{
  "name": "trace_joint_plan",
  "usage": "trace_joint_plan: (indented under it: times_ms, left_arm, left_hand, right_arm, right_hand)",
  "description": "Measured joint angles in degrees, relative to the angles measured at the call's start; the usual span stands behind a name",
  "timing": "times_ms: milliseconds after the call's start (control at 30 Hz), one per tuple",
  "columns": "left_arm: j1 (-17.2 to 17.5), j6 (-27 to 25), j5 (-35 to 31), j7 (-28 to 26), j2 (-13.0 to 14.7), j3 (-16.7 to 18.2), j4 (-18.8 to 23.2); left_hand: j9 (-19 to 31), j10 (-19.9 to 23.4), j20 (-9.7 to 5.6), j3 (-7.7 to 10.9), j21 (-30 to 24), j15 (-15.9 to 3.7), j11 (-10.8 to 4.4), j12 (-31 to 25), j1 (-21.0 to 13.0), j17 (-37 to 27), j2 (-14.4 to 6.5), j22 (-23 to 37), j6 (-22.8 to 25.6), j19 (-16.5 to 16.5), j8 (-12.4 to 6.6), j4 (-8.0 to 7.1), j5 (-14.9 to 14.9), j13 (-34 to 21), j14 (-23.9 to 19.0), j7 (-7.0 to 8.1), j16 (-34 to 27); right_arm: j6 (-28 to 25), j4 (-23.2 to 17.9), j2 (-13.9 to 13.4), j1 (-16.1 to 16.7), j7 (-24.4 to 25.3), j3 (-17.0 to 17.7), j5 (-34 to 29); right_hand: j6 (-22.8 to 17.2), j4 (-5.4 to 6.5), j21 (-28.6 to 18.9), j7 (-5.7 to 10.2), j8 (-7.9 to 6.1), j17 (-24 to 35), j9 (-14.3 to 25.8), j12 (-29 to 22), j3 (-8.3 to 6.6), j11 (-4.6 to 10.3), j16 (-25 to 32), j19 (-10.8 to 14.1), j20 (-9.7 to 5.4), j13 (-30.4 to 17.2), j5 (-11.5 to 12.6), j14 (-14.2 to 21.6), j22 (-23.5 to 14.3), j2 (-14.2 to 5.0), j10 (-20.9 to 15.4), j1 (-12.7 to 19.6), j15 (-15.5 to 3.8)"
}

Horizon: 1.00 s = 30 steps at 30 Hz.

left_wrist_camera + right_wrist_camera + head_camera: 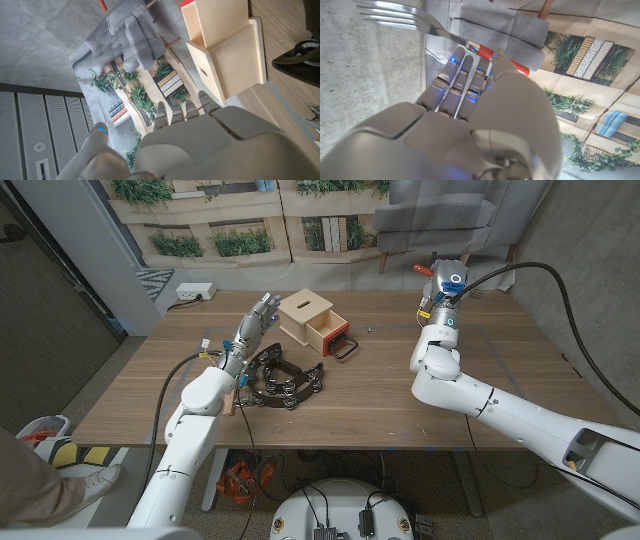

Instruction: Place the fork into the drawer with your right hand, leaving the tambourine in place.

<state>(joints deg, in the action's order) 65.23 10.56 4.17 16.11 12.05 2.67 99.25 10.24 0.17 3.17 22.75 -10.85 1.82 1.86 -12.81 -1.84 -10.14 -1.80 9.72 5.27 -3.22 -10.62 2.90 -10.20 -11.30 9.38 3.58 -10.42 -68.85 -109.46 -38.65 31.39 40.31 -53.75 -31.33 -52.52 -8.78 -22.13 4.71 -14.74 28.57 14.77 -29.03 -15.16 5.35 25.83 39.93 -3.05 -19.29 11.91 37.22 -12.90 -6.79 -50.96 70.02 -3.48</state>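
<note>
Nearest the head camera, the two pale arms came in from the bottom corners over the wooden desk [380, 395]. The right robot hand [443, 288] stood raised over the far right part of the desk, its fingers clamped on the fork [427, 26], whose shiny metal tines and red handle jutted past the fingertips in the right wrist view. The left robot hand [250, 328] stood with fingers apart and straight, holding nothing, behind the tambourine [285, 378] and left of the drawer [327, 330].

The drawer was a small pale wooden box with a red front and a dark wire pull, slid out of its cabinet [303, 310] toward the desk's middle. The tambourine was a dark crescent frame with bright metal jingles, lying just in front of it.

Judging from this, the fork was well apart from the drawer and had yet to cross part of the desk. The smooth handle could slip or turn in the grip on the way. The low approach also ran close to the tambourine, so a careless sweep might nudge it. The drawer's opening looked narrow, and a tilted fork could catch its rim.
</note>
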Motion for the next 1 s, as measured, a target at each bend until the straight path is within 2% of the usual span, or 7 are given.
trace_joint_plan:
  times_ms: [433,1000]
  left_arm:
    - [-0.18,0.09,-0.12,0.00,-0.19,-0.44,-0.14]
    - [0.76,0.11,-0.25,-0.23,-0.25,-0.28,0.96]
  left_hand:
    - [0.00,0.00,0.00,0.00,0.00,0.00,0.00,0.00,0.00,0.00,0.00,0.00,0.00,0.00,0.00,0.00,0.00,0.00,0.00,0.00,0.00]
    - [0.00,0.00,0.00,0.01,0.00,0.00,0.00,0.00,0.00,0.00,0.00,0.00,0.00,0.00,0.00,0.00,0.00,0.00,0.00,0.00,0.00]
  right_arm:
    - [1.18,-0.78,-0.37,0.28,-0.37,0.31,-0.49]
    - [2.78,-1.12,-0.19,0.43,-0.55,0.17,-1.14]
  right_hand:
    - [0.01,-0.16,-0.04,-0.01,0.01,0.29,-0.01,0.01,0.31,0.00,-0.21,-0.31,0.31,0.03,-0.05,0.00,0.00,0.00,0.00,0.00,0.00]
    - [0.02,-0.16,-0.55,-0.02,0.02,0.54,0.08,0.00,0.31,0.00,-0.43,-0.61,-0.01,-0.11,-0.03,0.42,0.00,0.00,0.00,0.00,0.01]
